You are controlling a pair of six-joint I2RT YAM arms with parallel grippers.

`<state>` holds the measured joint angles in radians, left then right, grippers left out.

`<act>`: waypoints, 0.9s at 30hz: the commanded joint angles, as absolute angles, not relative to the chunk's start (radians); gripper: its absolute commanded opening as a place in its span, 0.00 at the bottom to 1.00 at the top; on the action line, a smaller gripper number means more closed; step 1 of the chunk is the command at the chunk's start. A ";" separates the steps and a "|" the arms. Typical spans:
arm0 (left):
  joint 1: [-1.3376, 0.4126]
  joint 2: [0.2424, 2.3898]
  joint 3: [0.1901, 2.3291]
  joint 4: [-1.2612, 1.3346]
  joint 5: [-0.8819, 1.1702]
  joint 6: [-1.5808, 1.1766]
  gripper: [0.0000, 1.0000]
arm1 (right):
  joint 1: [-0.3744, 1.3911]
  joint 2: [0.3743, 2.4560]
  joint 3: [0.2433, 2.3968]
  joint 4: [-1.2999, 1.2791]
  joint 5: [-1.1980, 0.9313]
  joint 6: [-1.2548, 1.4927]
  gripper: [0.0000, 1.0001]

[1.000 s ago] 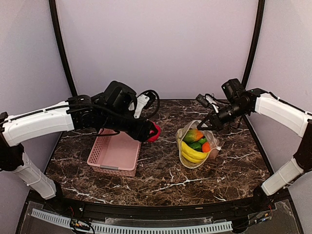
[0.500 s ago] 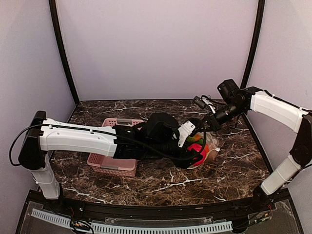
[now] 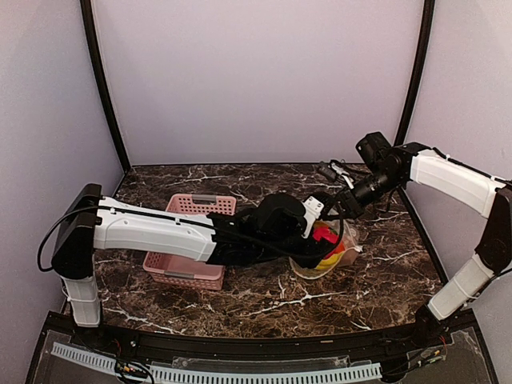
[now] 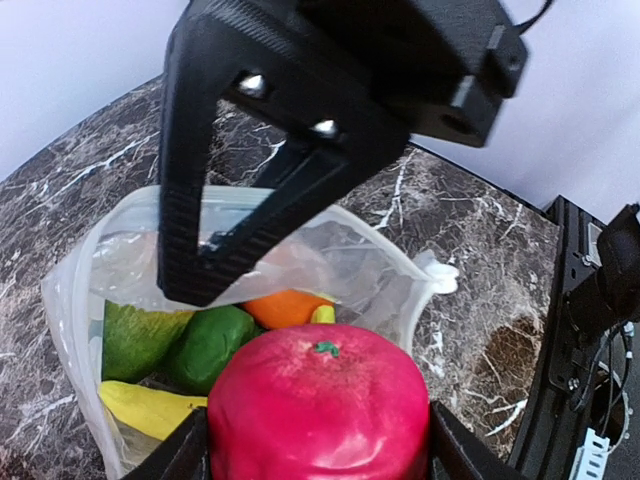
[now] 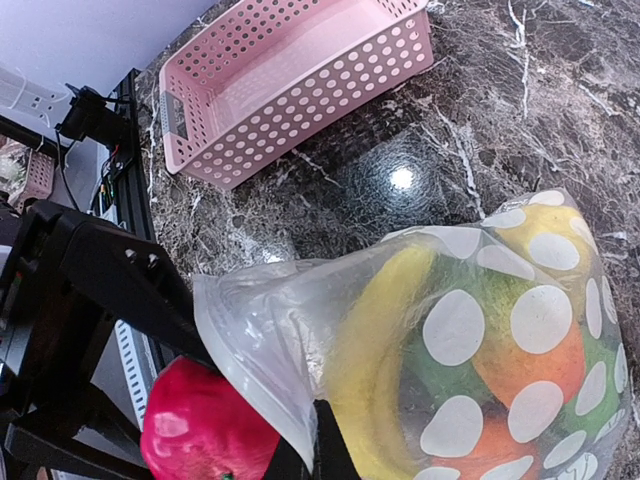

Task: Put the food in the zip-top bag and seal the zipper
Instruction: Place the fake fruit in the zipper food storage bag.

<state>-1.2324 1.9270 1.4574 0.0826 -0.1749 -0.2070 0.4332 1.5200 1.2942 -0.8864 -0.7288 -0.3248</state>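
Now: left gripper [image 4: 315, 455] clamps magenta-red piece [image 4: 318, 400] between its jaws, just above zip-top bag [image 4: 385, 262] mouth. Right gripper [image 4: 215, 262] jaws pinched on bag rim. Other food [image 4: 205, 345] lies inside bag.

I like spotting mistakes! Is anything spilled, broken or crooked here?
Nothing stands out. The right gripper holds the polka-dot bag open by its rim. The left gripper holds a magenta-red fruit at the opening. The other toy food sits inside the bag.

magenta-red piece [image 4: 318, 400]: glossy smooth plastic; zip-top bag [image 5: 520, 330]: thin clear crinkled film; basket [image 5: 310, 125]: matt plastic; table [image 5: 470, 120]: polished marble-look
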 commanded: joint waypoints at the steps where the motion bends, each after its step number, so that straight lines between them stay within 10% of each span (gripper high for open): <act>1: -1.199 1.975 1.525 0.085 -0.240 -0.312 0.42 | 0.440 1.503 1.316 -0.923 -0.742 -0.333 0.00; 14: -1.175 2.106 1.572 0.198 -0.330 -0.402 0.40 | 0.440 1.506 1.346 -0.922 -0.772 -0.292 0.00; 27: -1.174 2.212 1.618 0.275 -0.342 -0.475 0.60 | 0.439 1.513 1.350 -0.912 -0.796 -0.280 0.00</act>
